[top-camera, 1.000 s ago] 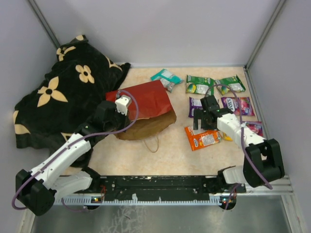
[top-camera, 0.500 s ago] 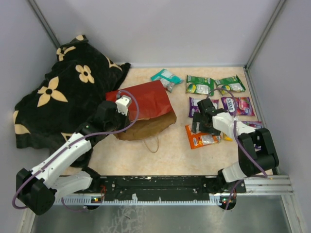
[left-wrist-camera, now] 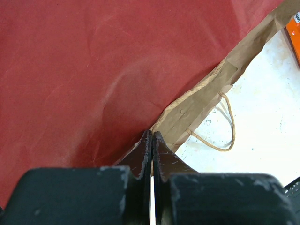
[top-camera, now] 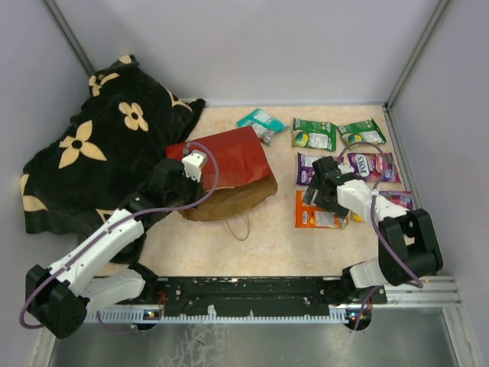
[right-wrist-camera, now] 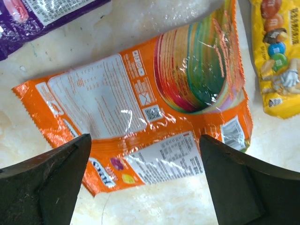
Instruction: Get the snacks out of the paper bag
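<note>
The right pincer hangs released, jaws spread wide, straight over the orange snack packet lying flat on the surface, a yellow M&M's packet just beside it, while the left pincer is clenched tight, tips against the red paper bag at its rim.
</note>
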Available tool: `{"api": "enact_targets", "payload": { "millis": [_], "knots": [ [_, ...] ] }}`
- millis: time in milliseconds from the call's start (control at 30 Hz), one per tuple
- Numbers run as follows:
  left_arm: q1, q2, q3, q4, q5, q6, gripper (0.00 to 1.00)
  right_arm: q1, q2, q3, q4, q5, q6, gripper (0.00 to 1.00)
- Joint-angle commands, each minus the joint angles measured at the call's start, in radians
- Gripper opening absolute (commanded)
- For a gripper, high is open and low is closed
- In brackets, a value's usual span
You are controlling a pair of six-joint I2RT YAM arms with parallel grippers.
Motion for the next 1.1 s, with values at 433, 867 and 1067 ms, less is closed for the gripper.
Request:
{"api": "enact_targets", "payload": {
  "millis": [433, 867, 1067],
  "knots": [
    [-0.002, 0.025, 0.304, -0.054, 0.036, -0.019, 0.00, 0.147, -0.792, -0.257, 0.692, -0.137, 0.107, 0.99],
    [-0.002, 0.068, 0.436, -0.052, 0.070, 0.032, 0.00, 0.692, -0.441, -0.212, 1.071, 0.013, 0.422, 0.99],
    [-0.004, 0.124, 0.502, -0.051, 0.072, 0.057, 0.00, 0.790, -0.229, -0.275, 1.487, 0.171, 0.620, 0.93]
  ]
}}
